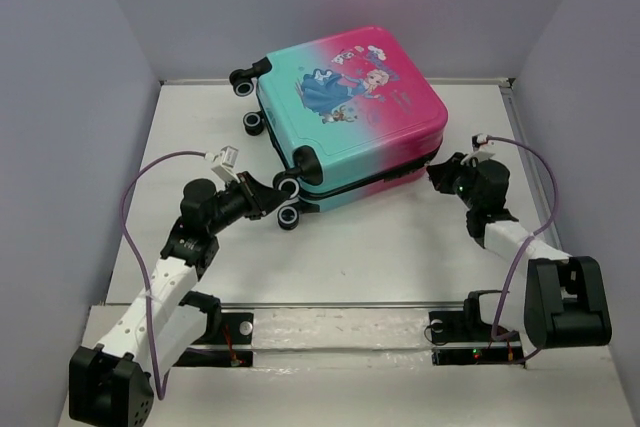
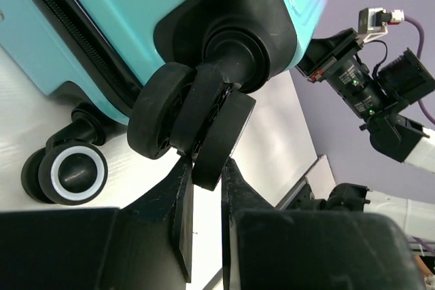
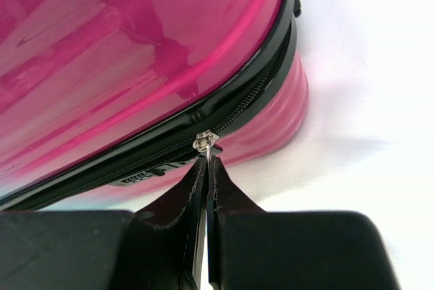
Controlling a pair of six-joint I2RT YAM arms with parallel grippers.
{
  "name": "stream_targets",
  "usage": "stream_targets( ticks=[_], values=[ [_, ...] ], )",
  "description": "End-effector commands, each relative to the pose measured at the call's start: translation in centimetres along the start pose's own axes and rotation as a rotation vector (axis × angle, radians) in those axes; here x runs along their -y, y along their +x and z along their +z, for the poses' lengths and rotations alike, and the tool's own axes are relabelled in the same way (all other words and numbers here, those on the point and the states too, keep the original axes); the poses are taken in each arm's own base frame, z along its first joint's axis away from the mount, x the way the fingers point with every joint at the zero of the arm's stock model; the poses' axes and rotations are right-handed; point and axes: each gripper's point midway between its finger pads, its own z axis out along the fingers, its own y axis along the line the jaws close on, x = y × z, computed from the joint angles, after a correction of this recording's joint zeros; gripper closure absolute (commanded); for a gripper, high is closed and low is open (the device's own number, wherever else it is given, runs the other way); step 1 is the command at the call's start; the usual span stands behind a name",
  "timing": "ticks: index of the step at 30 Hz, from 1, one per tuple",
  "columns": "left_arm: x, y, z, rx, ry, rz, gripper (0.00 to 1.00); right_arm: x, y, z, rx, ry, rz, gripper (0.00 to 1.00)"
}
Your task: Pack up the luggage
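The luggage (image 1: pixel 350 117), a pink-to-teal hard-shell suitcase with a cartoon princess on top, lies flat and closed at the back of the table. My left gripper (image 1: pixel 268 197) is shut on one black wheel (image 2: pixel 221 137) at its near teal corner (image 2: pixel 204 5). My right gripper (image 1: pixel 437 175) is at the pink corner, shut on the silver zipper pull (image 3: pixel 206 144) on the black zipper band (image 3: pixel 238 103) between the pink shells (image 3: pixel 122 45).
A second wheel (image 2: pixel 71 171) with a white ring rests on the white table (image 1: pixel 380 247). Grey walls (image 1: pixel 60 97) close in the left, right and back. A metal rail (image 1: pixel 340 304) runs along the near edge by the arm bases.
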Motion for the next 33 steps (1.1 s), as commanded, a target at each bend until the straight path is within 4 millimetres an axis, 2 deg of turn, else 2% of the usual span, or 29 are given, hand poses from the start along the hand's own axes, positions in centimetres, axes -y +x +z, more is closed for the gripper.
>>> stream_targets(
  ticks=[1,5,9,14,15,17,20,24,33],
  values=[
    [0.3,-5.4,-0.5,0.216,-0.074,0.068,0.94,1.7,-1.7,-0.4,0.045,0.144,0.020,0.93],
    [0.0,-6.6,-1.4,0.265,-0.117,0.087,0.94,2.6,-2.4,-0.9,0.039,0.217,0.004,0.93],
    [0.6,-6.7,-1.4,0.263,-0.091,0.102,0.94,0.9,-1.4,-0.5,-0.007,0.105,0.006,0.93],
    [-0.3,-7.8,-2.2,0.304,-0.166,0.132,0.94,3.0,-1.3,-0.6,-0.008,0.220,0.052,0.93],
    [-0.2,-8.3,-2.5,0.318,-0.173,0.138,0.94,3.9,-1.7,-0.7,0.008,0.263,0.065,0.93],
    [-0.5,-8.7,-3.0,0.327,-0.190,0.146,0.94,4.4,-2.2,-0.8,0.014,0.289,0.067,0.93],
    [-0.7,-8.7,-3.0,0.326,-0.191,0.143,0.94,4.4,-2.0,-1.0,0.007,0.293,0.075,0.93],
    [-0.8,-9.1,-3.4,0.343,-0.207,0.143,0.94,5.2,-2.7,-1.6,0.036,0.341,0.078,0.93],
    [-2.1,-10.1,-4.4,0.379,-0.265,0.143,0.94,7.0,-3.1,-1.9,0.043,0.370,0.138,0.93]
  ],
)
